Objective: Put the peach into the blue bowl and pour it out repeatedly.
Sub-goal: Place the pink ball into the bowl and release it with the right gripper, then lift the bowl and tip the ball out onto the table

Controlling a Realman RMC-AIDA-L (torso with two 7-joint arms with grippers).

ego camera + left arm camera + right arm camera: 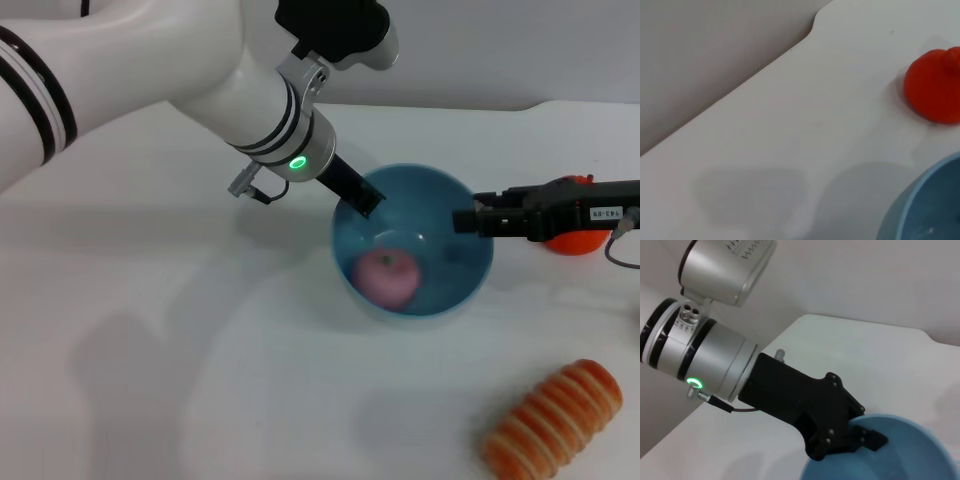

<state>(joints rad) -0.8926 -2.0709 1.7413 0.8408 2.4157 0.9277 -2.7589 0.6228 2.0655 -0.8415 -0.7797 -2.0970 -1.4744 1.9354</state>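
The blue bowl (452, 268) stands on the white table in the middle of the head view. The pale pink peach (385, 277) lies inside it, toward the near left of the bottom. My left gripper (365, 197) reaches down from the upper left and is shut on the bowl's far left rim; the right wrist view shows it (867, 439) clamped over the bowl's edge (900, 460). My right gripper (468, 220) comes in from the right and sits at the bowl's right rim, above it. The left wrist view shows only a piece of the bowl (925, 210).
An orange-red fruit (575, 240) sits right of the bowl, partly behind my right gripper; it also shows in the left wrist view (935, 85). An orange striped bread roll (555, 420) lies at the front right. The table's far edge (810, 37) meets a grey wall.
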